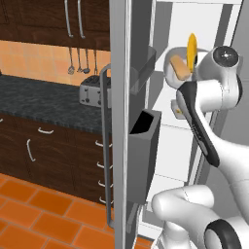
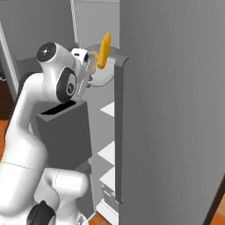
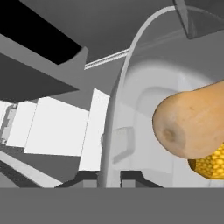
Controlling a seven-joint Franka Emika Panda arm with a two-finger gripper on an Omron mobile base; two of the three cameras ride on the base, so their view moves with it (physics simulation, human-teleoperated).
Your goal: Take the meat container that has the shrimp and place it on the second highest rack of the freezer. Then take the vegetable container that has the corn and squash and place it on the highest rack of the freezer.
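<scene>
Claw: your gripper (image 3: 109,177) was clamped on the rim of the pan (image 3: 131,78), 1 dark tip on each side of the thin grey wall in the hand view, jaws nearly closed.
Pan: you had it raised high inside the open freezer (image 2: 176,110), up near the top; in the right base view its round grey body (image 2: 99,72) sat just left of the door edge.
Squash: you saw it (image 3: 192,122) lying in the pan, blunt tan end toward the camera; in the left base view it (image 1: 181,68) sat just above the wrist.
Corn: the cob (image 2: 103,49) stood tilted, its tip above the pan rim; in the hand view its yellow kernels (image 3: 210,164) touched the squash from below.
Racks: white shelves (image 2: 107,154) were stacked below the pan; you could not tell from these views which rack the pan was level with.
Door: the left door (image 1: 119,121) was swung open, its bin (image 1: 146,151) beside your arm.
Counter: a toaster (image 1: 92,92) stood on the dark counter (image 1: 39,97).
</scene>
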